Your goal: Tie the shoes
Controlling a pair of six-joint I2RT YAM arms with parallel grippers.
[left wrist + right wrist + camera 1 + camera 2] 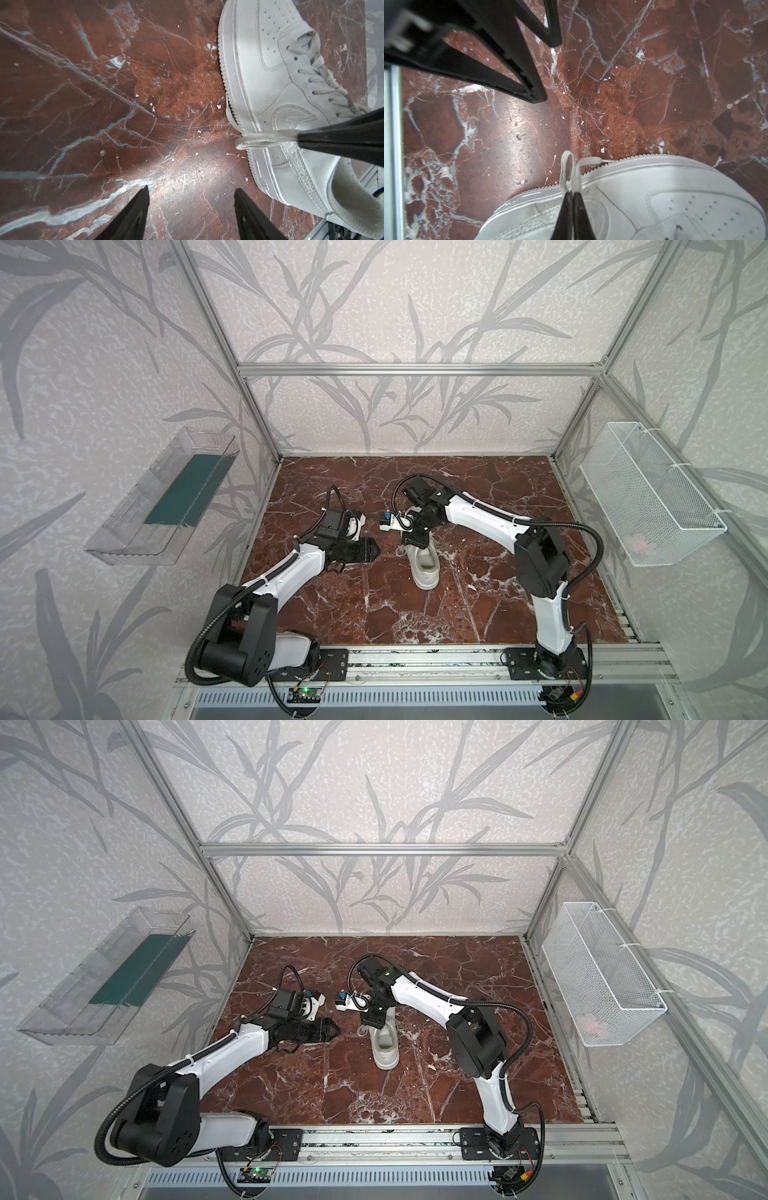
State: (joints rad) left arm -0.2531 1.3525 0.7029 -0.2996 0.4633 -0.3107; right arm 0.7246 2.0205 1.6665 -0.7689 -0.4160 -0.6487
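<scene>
A white low-top shoe [424,568] [385,1048] stands on the red marble tabletop [374,605], heel toward the front rail. My right gripper [572,194] hangs over the shoe's side [654,197], shut on a loop of off-white lace [566,166] that droops over the sole to the marble. In the left wrist view the same lace loop [259,138] comes out of the right gripper [299,138] across the shoe [270,83]. My left gripper [192,194] [375,549] is open and empty, low over bare marble left of the shoe.
A clear plastic bin [162,506] hangs on the left wall. A white wire basket [648,493] hangs on the right wall. An aluminium rail [415,659] carrying both arm bases runs along the table's front edge. Metal frame posts stand at the corners.
</scene>
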